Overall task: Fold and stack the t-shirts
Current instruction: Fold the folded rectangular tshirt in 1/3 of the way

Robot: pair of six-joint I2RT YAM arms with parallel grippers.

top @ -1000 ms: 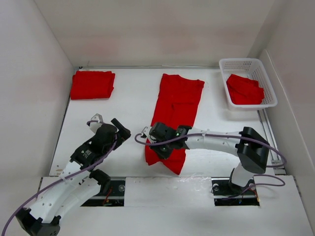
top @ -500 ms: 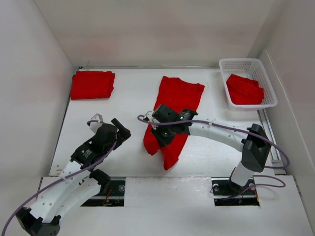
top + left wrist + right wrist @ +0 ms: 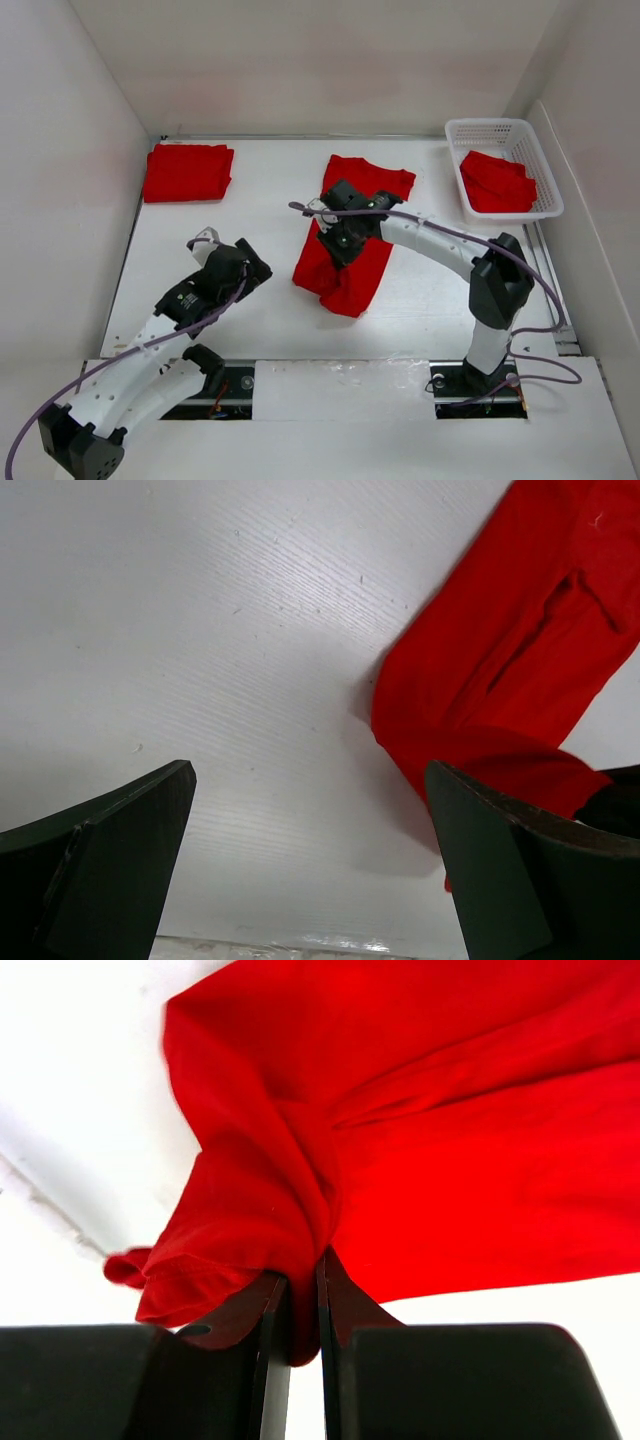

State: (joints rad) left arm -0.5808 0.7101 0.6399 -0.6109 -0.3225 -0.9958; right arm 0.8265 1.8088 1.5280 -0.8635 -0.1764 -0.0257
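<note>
Pinching a bunched fold of the plain bright red soft cloth t-shirt (image 3: 370,180) in the right gripper (image 3: 337,250), with the jaws drawn almost together on the fabric, as the right wrist view shows. Holding that near end up off the white table (image 3: 260,205), with the far half of the garment lying flat in the middle of the table and the near half hanging in a loose hump under the fingers. Hovering the left gripper (image 3: 258,268) just to the left of the garment, jaws spread wide apart, gripping nothing, over bare table.

Most likely doubling the near end over toward the collar end, a lengthwise half-fold.

Doing this well:
- Carrying the pinched end low and straight along the garment's long axis, without drifting sideways, so that the side edges are lining up.
- Moving slowly enough to avoid dragging the flat far half out of place.
- Lowering the cloth onto the far half before releasing, not dropping it from above.
- Watching the unheld corner, probably sagging from a one-point pinch; possibly smoothing or squaring it afterwards with the free left gripper.

Elsewhere: lying in the far left corner, a folded stack of red t-shirts (image 3: 187,172); sitting at the far right, a white plastic mesh basket (image 3: 497,126) with a crumpled red t-shirt (image 3: 497,184) inside, awaiting folding.
</note>
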